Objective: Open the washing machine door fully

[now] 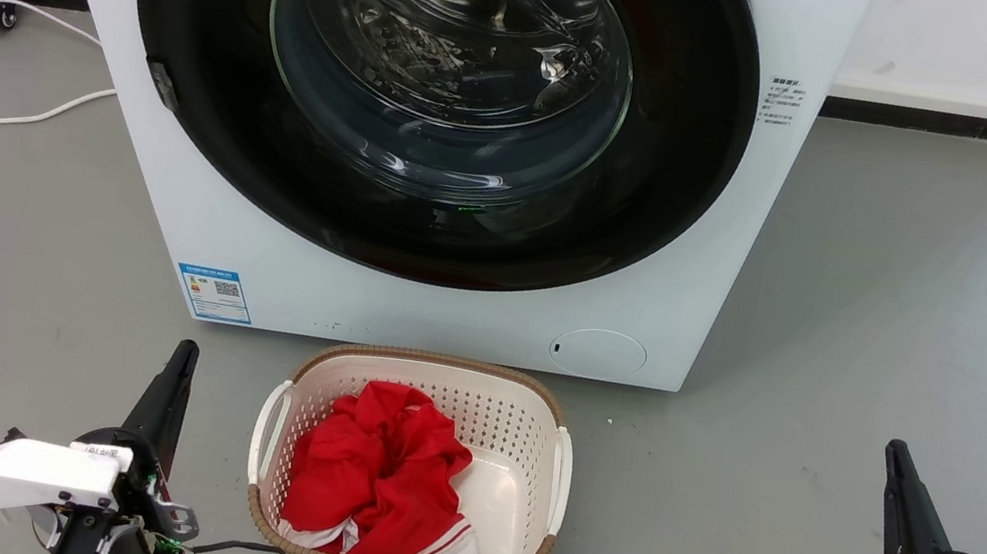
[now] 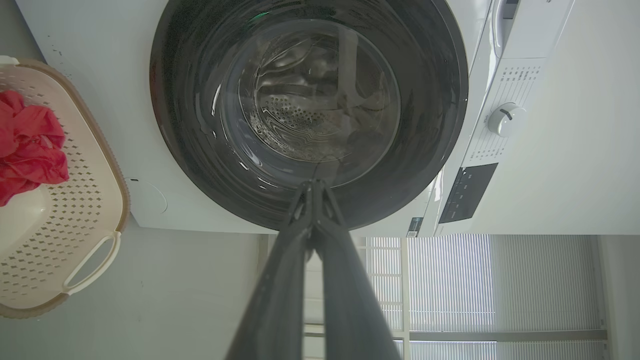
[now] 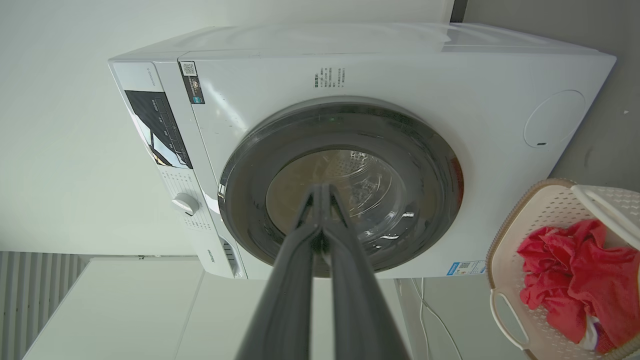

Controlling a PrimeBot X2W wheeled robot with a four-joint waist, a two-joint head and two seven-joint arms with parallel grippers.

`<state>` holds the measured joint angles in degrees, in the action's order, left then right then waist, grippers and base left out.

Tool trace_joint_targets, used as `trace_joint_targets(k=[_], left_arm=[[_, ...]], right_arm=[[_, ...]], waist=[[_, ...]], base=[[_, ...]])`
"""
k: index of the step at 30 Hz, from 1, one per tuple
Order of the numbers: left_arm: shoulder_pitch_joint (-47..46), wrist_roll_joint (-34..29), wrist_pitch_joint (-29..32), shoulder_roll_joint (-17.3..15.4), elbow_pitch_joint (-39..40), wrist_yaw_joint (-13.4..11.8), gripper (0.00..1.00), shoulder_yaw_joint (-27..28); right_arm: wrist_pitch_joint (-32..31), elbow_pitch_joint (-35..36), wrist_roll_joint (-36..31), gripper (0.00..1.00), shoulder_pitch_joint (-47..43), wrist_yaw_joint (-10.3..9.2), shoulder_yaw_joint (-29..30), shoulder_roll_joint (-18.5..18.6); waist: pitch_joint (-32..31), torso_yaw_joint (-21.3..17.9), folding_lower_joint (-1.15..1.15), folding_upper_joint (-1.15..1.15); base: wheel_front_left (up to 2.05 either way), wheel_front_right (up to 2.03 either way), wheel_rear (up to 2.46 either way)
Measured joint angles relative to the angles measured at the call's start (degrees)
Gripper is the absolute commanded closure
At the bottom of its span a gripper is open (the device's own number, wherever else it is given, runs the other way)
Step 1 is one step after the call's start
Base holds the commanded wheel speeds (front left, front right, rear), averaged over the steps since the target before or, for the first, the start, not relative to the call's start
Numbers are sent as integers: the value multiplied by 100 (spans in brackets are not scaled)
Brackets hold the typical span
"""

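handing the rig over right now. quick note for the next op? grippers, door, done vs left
Left gripper: shut, empty, low left, apart from the machine.
Right gripper: shut, empty, low right, also apart from it.
Large round glossy black washing machine door with its clear glass bowl window: closed flush on the big white front-loading washing machine.
White perforated laundry basket with a brown rim, red cloth inside, sits on the floor just before the machine, between the grippers.
Done: nothing, door untouched.
Left: reach the door, pull it, swing it fully open. The basket may crowd the approach.
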<state>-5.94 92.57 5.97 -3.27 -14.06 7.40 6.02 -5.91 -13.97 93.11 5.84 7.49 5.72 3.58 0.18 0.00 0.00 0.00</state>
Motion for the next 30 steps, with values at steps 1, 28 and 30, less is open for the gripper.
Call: trace_joint_targets(k=[1,28,30], left_arm=[[0,-4,0,1,0,0,100,1],[196,-87,-179,49,-167,-7,0,-222],[181,-178,-238,47,-135,-7,0,-278]], right_arm=[[0,0,0,100,0,0,2,0],[183,-93,-126,0,-241,-1,-91,-32],[237,-57,-226,0,-241,-1,-118,-32]], waist=[[0,0,0,0],[2,0,0,0],[1,2,0,0]], base=[[0,0,0],[0,0,0],[0,0,0]])
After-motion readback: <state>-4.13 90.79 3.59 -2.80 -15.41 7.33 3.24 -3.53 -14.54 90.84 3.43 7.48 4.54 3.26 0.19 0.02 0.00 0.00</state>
